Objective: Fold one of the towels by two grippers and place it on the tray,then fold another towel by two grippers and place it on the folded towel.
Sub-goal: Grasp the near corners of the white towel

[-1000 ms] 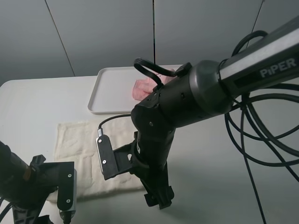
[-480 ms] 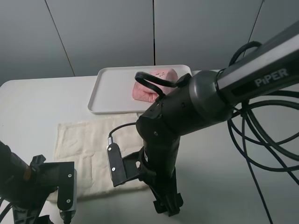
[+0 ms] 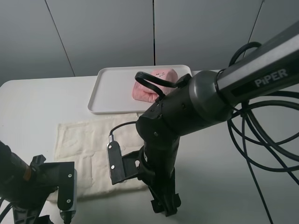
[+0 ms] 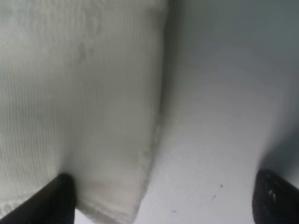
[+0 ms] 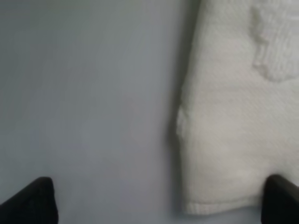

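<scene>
As the right gripper (image 3: 164, 204) shifts right, the pink towel (image 3: 144, 92) shows more.

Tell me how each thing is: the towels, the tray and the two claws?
pink towel: folded, lying on the tray.
tray: holding the pink towel.
cream towel: spread flat, unfolded.
left gripper: open, over a cream towel corner.
right gripper: open, over a cream towel corner.

Grey wall (image 3: 107, 32) at the back, made of big flat panels w/ thin dark lines (image 3: 153, 32) btwn them. In front is a white table (image 3: 28, 107), smooth & bright. Soft light, only dim shadows on the table.
</scene>
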Robot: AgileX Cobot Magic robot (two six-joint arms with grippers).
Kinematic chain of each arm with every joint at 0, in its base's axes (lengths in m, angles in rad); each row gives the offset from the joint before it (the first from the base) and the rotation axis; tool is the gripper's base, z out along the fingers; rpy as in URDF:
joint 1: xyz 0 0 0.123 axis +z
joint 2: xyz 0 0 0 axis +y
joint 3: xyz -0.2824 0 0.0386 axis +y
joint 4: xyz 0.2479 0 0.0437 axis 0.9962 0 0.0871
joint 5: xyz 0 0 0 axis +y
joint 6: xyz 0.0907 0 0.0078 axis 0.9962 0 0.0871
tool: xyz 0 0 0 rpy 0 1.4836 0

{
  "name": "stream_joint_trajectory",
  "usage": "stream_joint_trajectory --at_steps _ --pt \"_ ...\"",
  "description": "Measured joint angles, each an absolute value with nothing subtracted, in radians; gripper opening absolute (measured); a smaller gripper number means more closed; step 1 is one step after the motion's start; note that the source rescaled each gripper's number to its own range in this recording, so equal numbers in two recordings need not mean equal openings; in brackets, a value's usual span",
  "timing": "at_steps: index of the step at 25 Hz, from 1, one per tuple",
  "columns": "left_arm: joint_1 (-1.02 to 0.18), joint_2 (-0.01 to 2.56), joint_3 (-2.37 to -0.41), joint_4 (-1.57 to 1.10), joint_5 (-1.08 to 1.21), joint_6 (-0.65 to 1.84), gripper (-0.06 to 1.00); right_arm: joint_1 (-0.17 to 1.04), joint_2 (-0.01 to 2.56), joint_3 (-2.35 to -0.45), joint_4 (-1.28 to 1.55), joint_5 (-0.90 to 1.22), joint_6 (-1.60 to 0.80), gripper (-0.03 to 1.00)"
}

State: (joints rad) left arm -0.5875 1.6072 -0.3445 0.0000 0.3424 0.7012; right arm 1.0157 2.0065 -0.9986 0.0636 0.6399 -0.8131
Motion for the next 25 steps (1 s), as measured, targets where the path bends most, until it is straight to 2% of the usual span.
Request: stream_joint_trajectory --at_steps 11,14,17,19,25 --pt "-0.587 1.607 -0.344 0.000 0.342 0.701 0.99 1.016 2.009 -0.998 0.064 0.598 -0.762 0.74" --pt "-0.587 1.607 -0.344 0.000 0.342 0.701 0.99 1.016 2.009 -0.998 0.065 0.582 -0.747 0.54" --pt "-0.587 1.607 -0.344 0.000 0.342 0.701 0.99 1.016 2.009 -0.996 0.065 0.561 -0.738 0.21" --pt "-0.587 1.607 -0.344 0.000 0.342 0.701 0.99 1.016 2.011 -0.996 0.064 0.550 -0.732 0.04" --pt "-0.587 1.607 -0.346 0.000 0.342 0.701 0.99 1.016 2.011 -0.996 0.064 0.548 -0.730 0.00"
